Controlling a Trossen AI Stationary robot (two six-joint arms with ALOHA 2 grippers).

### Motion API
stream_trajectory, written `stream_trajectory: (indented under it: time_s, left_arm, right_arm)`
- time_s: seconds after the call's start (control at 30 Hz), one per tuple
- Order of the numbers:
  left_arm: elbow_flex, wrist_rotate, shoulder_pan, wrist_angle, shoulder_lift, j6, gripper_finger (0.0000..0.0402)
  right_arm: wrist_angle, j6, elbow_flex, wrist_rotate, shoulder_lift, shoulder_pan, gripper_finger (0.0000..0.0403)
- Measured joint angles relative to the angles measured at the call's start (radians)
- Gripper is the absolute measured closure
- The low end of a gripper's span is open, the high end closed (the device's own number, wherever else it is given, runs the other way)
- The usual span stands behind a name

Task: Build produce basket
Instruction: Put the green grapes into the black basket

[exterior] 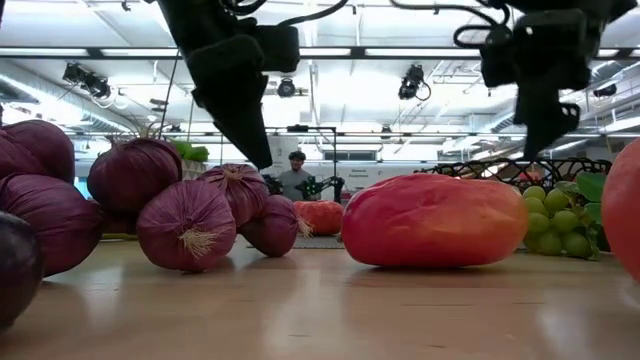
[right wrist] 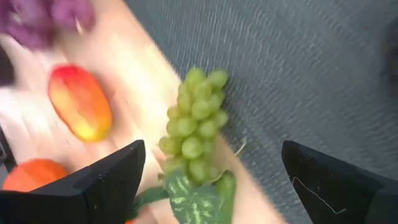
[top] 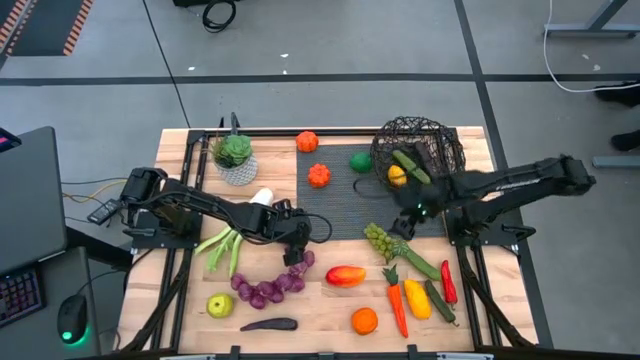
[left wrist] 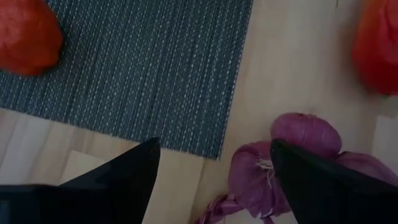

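The dark wire basket [top: 420, 150] stands at the far right of the grey mat [top: 340, 205] and holds a cucumber [top: 410, 165] and a lemon [top: 397, 176]. My left gripper [top: 297, 250] [left wrist: 214, 180] hangs open over the far end of the purple string of bulbs [top: 270, 290] [left wrist: 280, 162]; whether a finger touches it, I cannot tell. My right gripper [top: 405, 222] [right wrist: 217, 186] is open above the green grapes [top: 378, 240] [right wrist: 193, 124], which lie at the mat's near edge. A red-yellow fruit [top: 345, 275] [exterior: 435, 220] lies between the two.
More produce lies on the near side of the table: carrot [top: 397, 305], orange [top: 364, 320], yellow pepper [top: 417, 298], red chilli [top: 448, 282], leek [top: 420, 262], green apple [top: 220, 305], aubergine [top: 268, 324]. Orange peppers [top: 318, 175] and a green one [top: 360, 160] sit on the mat. A potted plant [top: 235, 155] stands far left.
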Motion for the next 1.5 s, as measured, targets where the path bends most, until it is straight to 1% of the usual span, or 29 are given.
stream_trajectory:
  time_s: [0.1, 0.2, 0.27, 0.37, 0.47, 0.53, 0.73, 0.87, 0.93, 1.0, 1.1, 1.17, 1.27, 1.33, 1.4, 1.5]
  left_arm:
    - [0.000, 0.000, -0.007, 0.009, -0.005, -0.007, 0.0088]
    - [0.002, 0.001, -0.013, 0.019, -0.017, -0.007, 0.0088]
    - [0.002, 0.000, -0.014, 0.044, -0.027, -0.012, 0.0088]
    - [0.002, 0.000, -0.013, 0.043, -0.042, -0.032, 0.0088]
    - [0.002, 0.000, -0.013, 0.044, -0.051, -0.032, 0.0088]
    - [0.002, 0.000, -0.013, 0.041, -0.055, -0.032, 0.0088]
    - [0.002, 0.000, -0.013, 0.046, -0.058, -0.027, 0.0088]
    - [0.002, 0.000, -0.013, 0.048, -0.058, -0.014, 0.0088]
    - [0.002, 0.000, -0.013, 0.048, -0.058, -0.015, 0.0088]
    - [0.002, 0.000, -0.013, 0.048, -0.058, -0.020, 0.0088]
    - [0.002, 0.000, -0.013, 0.049, -0.058, -0.021, 0.0088]
    - [0.002, 0.000, -0.013, 0.050, -0.058, -0.002, 0.0088]
    - [0.014, 0.001, -0.006, 0.041, -0.058, 0.064, 0.0088]
    - [0.052, -0.012, 0.007, 0.057, -0.058, 0.085, 0.0088]
    - [0.088, -0.049, 0.019, 0.106, -0.058, 0.086, 0.0088]
    - [0.130, -0.062, 0.026, 0.138, -0.058, 0.139, 0.0088]
  right_arm:
    - [0.048, 0.044, -0.031, 0.024, 0.052, 0.051, 0.0025]
    - [0.086, 0.063, -0.037, 0.038, 0.096, 0.076, 0.0032]
    - [0.121, 0.065, -0.037, 0.066, 0.117, 0.094, 0.0037]
    - [0.187, 0.037, -0.037, 0.126, 0.171, 0.136, 0.0045]
    - [0.239, -0.006, -0.037, 0.182, 0.253, 0.171, 0.0052]
    - [0.254, -0.018, -0.037, 0.205, 0.306, 0.180, 0.0054]
    - [0.288, -0.015, -0.036, 0.205, 0.432, 0.174, 0.0055]
    - [0.316, -0.016, -0.036, 0.206, 0.467, 0.172, 0.0055]
    - [0.336, -0.017, -0.036, 0.219, 0.467, 0.172, 0.0057]
    - [0.338, -0.018, -0.037, 0.242, 0.454, 0.172, 0.0067]
    - [0.337, -0.032, -0.037, 0.291, 0.423, 0.177, 0.0108]
    - [0.336, -0.042, -0.037, 0.324, 0.406, 0.184, 0.0149]
    - [0.337, -0.043, -0.037, 0.348, 0.399, 0.193, 0.0221]
    - [0.340, -0.046, -0.037, 0.350, 0.399, 0.193, 0.0266]
    - [0.338, -0.045, -0.035, 0.335, 0.392, 0.192, 0.0304]
    - [0.326, -0.045, -0.013, 0.327, 0.363, 0.189, 0.0343]
